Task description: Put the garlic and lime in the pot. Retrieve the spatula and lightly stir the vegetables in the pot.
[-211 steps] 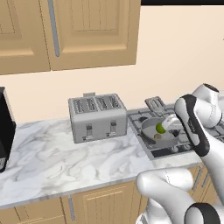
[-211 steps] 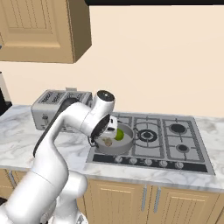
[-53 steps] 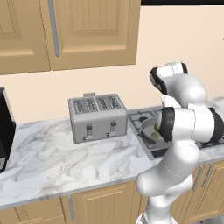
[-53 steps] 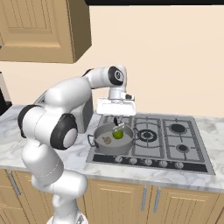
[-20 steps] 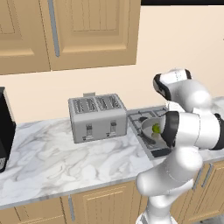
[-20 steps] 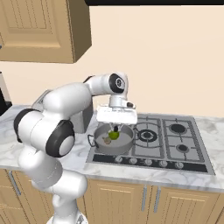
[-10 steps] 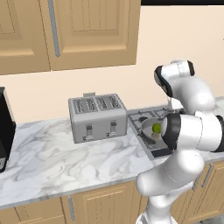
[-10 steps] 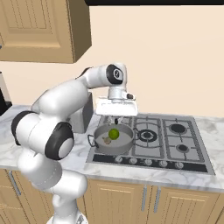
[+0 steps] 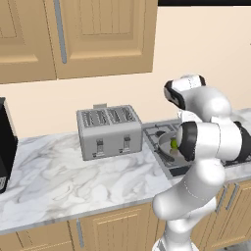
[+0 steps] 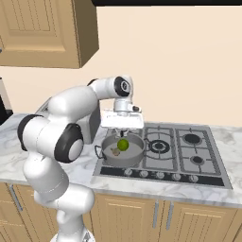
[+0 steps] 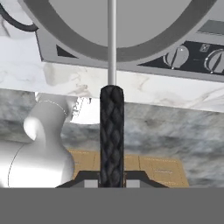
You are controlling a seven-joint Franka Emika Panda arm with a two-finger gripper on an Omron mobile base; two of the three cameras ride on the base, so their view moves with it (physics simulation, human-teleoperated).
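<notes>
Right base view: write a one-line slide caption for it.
White arm's gripper holds the black-handled spatula above the shallow grey metal pot, where bright green lime and tan garlic sit.

Garlic [image 10: 116, 151], lime [image 10: 123, 144] in pot [image 10: 134, 156]

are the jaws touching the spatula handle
Touching. In the hand view the spatula runs its black handle down between the dark tips of the gripper, which sit tight against it on both sides with no gap.
</notes>
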